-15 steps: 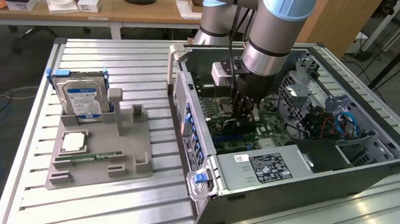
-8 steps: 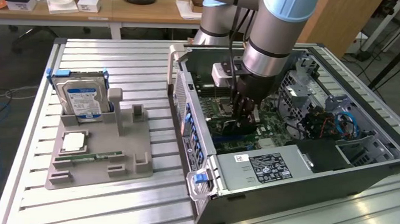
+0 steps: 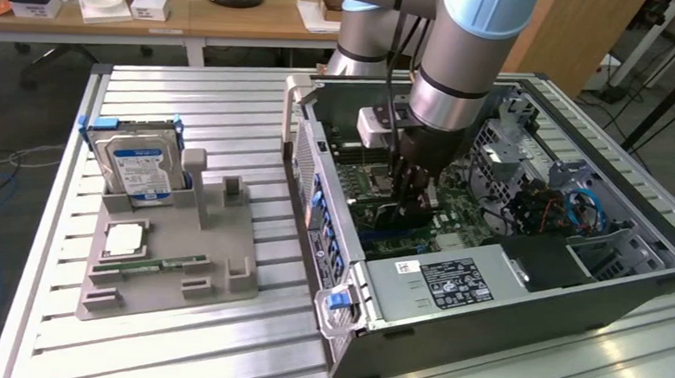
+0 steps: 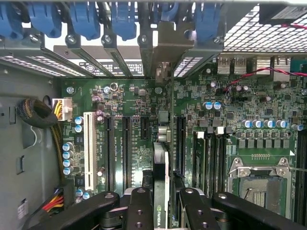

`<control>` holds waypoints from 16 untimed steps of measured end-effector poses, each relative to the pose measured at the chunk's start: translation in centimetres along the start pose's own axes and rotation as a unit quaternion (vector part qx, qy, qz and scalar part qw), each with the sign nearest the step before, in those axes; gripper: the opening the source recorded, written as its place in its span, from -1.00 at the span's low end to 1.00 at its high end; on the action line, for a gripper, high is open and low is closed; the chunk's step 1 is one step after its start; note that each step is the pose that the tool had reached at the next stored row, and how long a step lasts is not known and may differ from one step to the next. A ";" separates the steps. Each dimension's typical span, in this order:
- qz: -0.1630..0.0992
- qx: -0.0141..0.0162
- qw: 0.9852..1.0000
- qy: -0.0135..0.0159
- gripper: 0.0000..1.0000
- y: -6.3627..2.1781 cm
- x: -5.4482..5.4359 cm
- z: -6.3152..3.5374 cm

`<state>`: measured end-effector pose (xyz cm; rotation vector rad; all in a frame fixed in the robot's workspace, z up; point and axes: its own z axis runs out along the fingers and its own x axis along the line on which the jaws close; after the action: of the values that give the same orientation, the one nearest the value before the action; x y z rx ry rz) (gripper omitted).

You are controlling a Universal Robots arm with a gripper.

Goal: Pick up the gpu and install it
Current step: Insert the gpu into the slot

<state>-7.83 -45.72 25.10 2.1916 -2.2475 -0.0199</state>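
Inside the case (image 3: 611, 264), my hand (image 4: 160, 203) releases the gpu (image 4: 161, 167) edge-on above the motherboard (image 4: 144, 100) slots; pickup is done, the card down in its slot.

I saw even, bright room light; glare streaked the slatted table (image 3: 606, 359) toward five o'clock; the case interior (image 3: 542, 252) sat shadowed.

Lower part of the gpu (image 4: 160, 167) behind the hand (image 4: 160, 211), fingertips in view on either side.
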 end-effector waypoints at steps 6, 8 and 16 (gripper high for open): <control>0.000 0.000 1.000 0.000 -0.47 0.00 0.0 0.17; 0.000 0.000 1.000 0.000 -0.47 0.00 0.0 0.18; 0.000 0.000 1.000 0.000 -0.47 -0.01 0.0 0.30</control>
<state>-7.82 -45.72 24.80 2.1921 -2.2477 -0.0193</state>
